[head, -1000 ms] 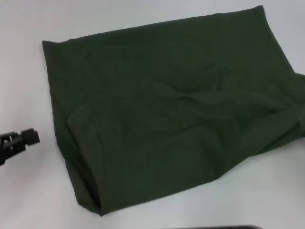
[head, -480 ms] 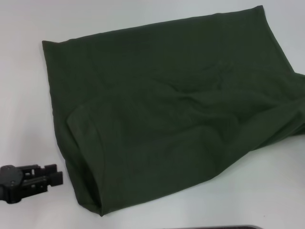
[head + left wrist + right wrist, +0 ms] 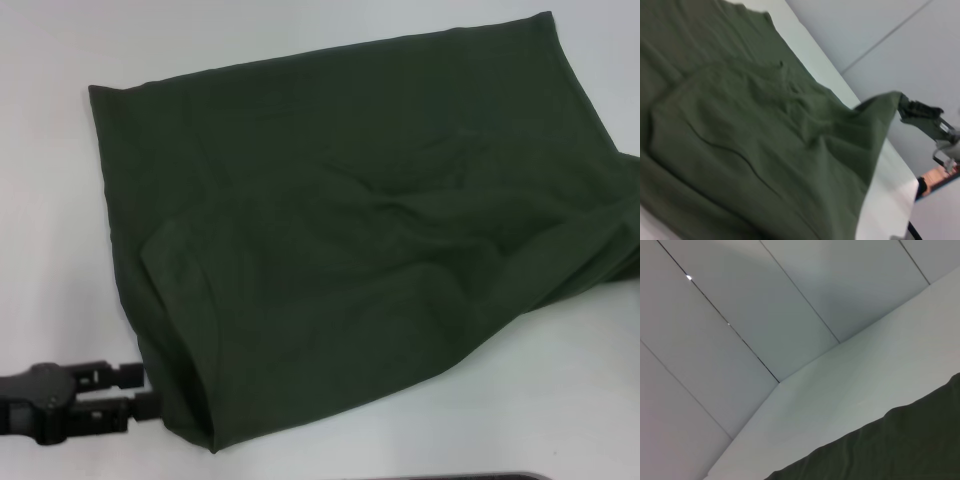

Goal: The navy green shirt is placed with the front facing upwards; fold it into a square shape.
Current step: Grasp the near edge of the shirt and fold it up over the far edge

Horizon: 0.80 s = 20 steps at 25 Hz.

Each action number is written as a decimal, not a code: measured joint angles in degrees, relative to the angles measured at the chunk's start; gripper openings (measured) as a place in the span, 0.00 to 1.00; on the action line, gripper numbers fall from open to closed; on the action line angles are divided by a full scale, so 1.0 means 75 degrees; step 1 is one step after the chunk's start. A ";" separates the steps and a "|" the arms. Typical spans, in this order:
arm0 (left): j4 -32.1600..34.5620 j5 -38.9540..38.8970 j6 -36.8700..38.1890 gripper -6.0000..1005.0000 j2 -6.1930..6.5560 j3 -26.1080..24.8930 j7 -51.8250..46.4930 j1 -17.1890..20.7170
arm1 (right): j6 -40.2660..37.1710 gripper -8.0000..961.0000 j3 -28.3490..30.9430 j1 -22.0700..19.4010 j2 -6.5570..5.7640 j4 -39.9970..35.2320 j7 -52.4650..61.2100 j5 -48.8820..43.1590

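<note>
**Folded shirt on the counter, both tools at its edges**

While the navy green shirt (image 3: pixel 370 230) lies spread across the white counter (image 3: pixel 50 150), only its plain green surface faces up; no lettering shows in any view. It forms a rough four-sided shape, with one long edge toward the far side of the counter and a narrow corner pointing toward the robot. A folded layer lies over the near left part, its curved hem line running down toward that near corner. Shallow creases cross the middle of the cloth.

Left tool (image 3: pixel 140 392): low at the near left of the head view, lying close to the counter, its two fingers parted and reaching the shirt's near-left edge just above the corner. Whether the fingertips touch the cloth cannot be told.

Right tool (image 3: pixel 905 106): outside the head view, but seen from the left wrist camera at the far right end of the shirt. A corner of the cloth rises off the counter in a peak that ends at this tool, so it appears clamped on the fabric.

From the right wrist camera, the shirt's dark edge (image 3: pixel 890 445) lies over the pale counter (image 3: pixel 850 390), with a panelled wall (image 3: pixel 740 305) behind.
</note>
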 joint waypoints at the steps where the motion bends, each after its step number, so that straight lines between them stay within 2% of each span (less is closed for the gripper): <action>1: -0.0003 0.0004 -0.0001 0.65 -0.0023 0.0096 -0.0031 0.0000 | 0.0001 0.02 -0.0005 0.0006 0.0000 -0.0001 0.0000 0.0000; 6: -0.0023 0.0011 -0.0068 0.78 -0.0104 0.0414 -0.0145 -0.0003 | 0.0001 0.02 -0.0025 0.0014 0.0001 0.0027 0.0000 0.0000; 20: -0.0188 0.0016 -0.0460 0.78 -0.0231 0.0983 -0.0309 -0.0104 | 0.0000 0.02 -0.0045 0.0029 0.0001 0.0043 0.0000 0.0001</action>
